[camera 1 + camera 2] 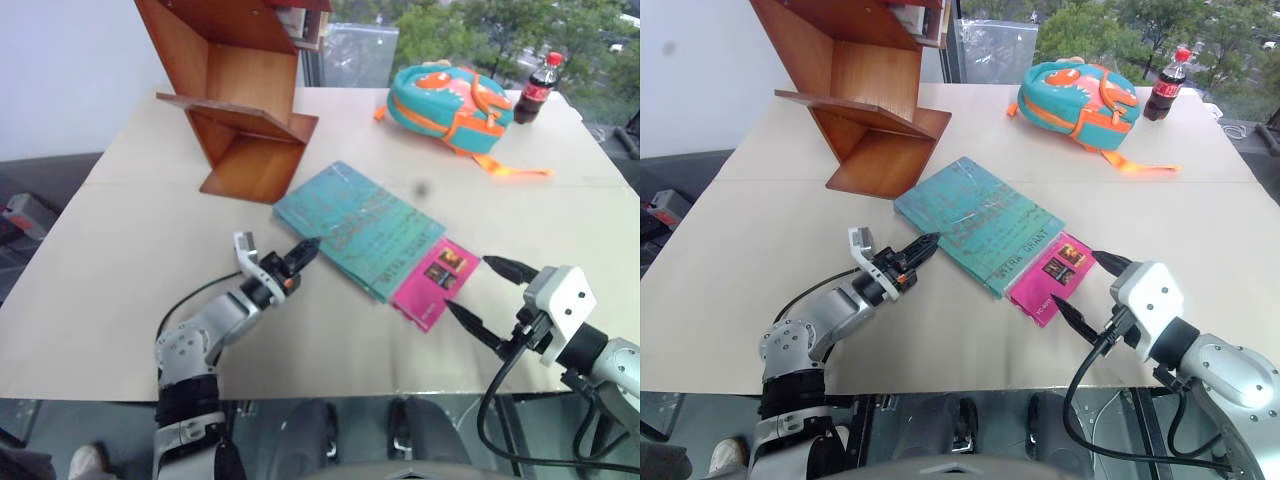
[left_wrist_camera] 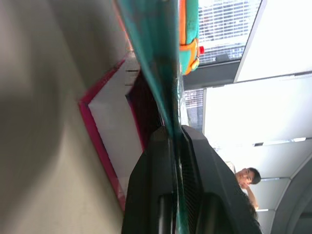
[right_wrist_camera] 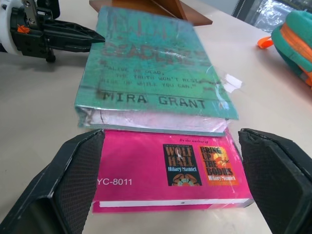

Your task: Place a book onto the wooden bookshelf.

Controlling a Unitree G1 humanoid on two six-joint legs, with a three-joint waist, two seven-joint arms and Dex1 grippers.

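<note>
The left gripper is pinching its fingers shut on the teal book's cover edge, apparently to lift it off the pink book toward the wooden bookshelf beyond, while the right gripper is waiting with fingers spread beside the pink book on the worktop.

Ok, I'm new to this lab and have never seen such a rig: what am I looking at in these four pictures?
This is a two-armed humanoid robot, filmed by its own cameras. Two pictures come from its head, looking down over a table. The other two come from its wrists, looking along each gripper's black fingers. On the table stand a wooden bookshelf, a backpack and a cola bottle. A teal book lies partly over a pink book. The left gripper is shut on the teal book's edge. The right gripper is open by the pink book, holding nothing.
</note>
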